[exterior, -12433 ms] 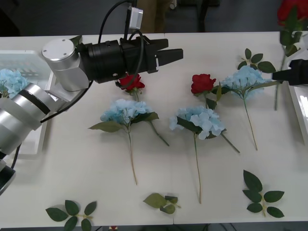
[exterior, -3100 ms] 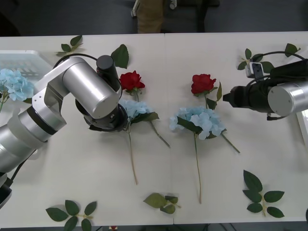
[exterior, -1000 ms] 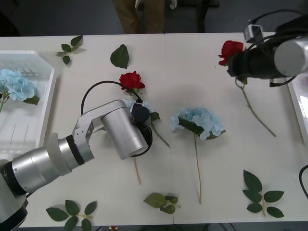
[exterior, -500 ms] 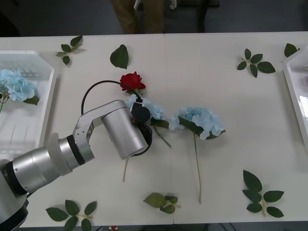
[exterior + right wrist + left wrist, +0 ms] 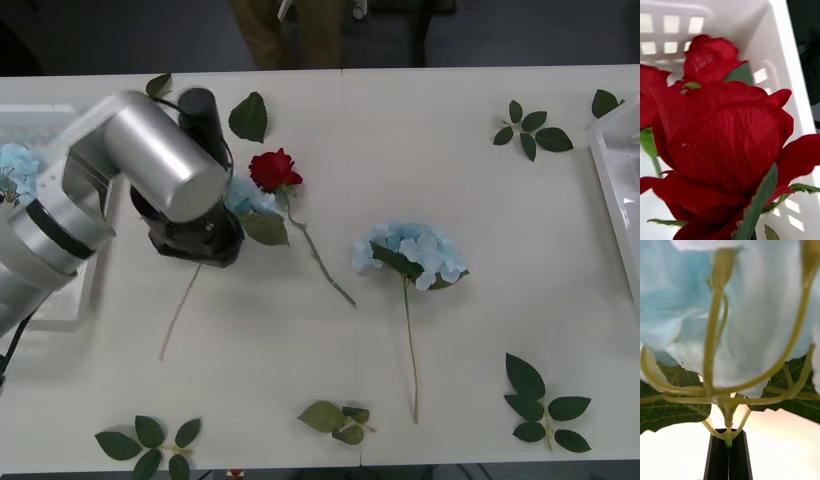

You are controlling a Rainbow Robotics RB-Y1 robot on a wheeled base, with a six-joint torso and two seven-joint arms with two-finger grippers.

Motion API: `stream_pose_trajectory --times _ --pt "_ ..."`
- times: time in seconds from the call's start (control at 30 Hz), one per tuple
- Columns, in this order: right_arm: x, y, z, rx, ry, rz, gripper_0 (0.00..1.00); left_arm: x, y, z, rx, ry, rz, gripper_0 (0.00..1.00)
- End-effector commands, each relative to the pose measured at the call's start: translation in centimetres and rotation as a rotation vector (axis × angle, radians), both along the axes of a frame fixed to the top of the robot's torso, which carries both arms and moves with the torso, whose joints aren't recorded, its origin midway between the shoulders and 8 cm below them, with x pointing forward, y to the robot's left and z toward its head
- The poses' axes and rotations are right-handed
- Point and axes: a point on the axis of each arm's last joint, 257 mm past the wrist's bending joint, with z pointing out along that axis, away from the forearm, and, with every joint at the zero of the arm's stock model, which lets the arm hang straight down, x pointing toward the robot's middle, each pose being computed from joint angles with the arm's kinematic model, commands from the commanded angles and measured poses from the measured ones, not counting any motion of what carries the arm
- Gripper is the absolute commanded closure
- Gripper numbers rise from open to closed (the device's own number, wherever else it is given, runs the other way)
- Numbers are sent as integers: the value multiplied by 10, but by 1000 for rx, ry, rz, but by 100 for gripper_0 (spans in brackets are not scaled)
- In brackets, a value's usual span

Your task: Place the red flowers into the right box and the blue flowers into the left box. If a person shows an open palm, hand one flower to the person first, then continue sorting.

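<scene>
Blue flowers first: in your front view, one pale hydrangea [image 5: 247,196] is hanging from your left gripper [image 5: 205,243], with the head tucked behind the silver arm and the long stem trailing down-left over the table [image 5: 300,380]. Another blue head [image 5: 410,250] lies flat near the table's middle, well apart from the arm, and a third one [image 5: 18,165] already sits in the left box [image 5: 60,310]. A single red rose [image 5: 274,169] lies just beside the held hydrangea. You can see a strip of the right box [image 5: 612,160] at the far edge, and loose leaf sprigs [image 5: 530,135] are scattered around.

Your right wrist view has a big red rose [image 5: 726,150] right in front of the lens, with more red heads [image 5: 711,60] behind it inside the white slotted box [image 5: 786,48]. Can't tell what the right jaws are doing.

Your left wrist view looks up under the blue petals [image 5: 752,307], and the black fingers [image 5: 717,457] are pinched closed on the green stem [image 5: 728,438] right below the big leaves [image 5: 673,408].
</scene>
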Motion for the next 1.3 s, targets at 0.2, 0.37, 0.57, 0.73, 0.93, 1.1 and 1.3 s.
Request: stream_pose_trajectory --times 0.2,0.37,0.57,0.73,0.93,1.1,1.3 --pt "24 26 8 26 -47 42 49 35 100 131 33 -111 77 100" --pt "27 35 7 75 -61 48 30 11 207 154 144 -71 181 100" --pt "18 81 16 250 13 98 24 3 304 161 123 -62 287 100" --pt "1 134 37 414 91 175 23 10 349 165 55 -100 330 100" --pt "-22 181 63 657 117 240 24 33 387 150 56 -186 348 100" --pt "-51 210 57 786 150 316 24 48 402 131 69 -235 387 100" --pt "-83 233 5 558 173 481 24 55 407 124 80 -261 404 100"
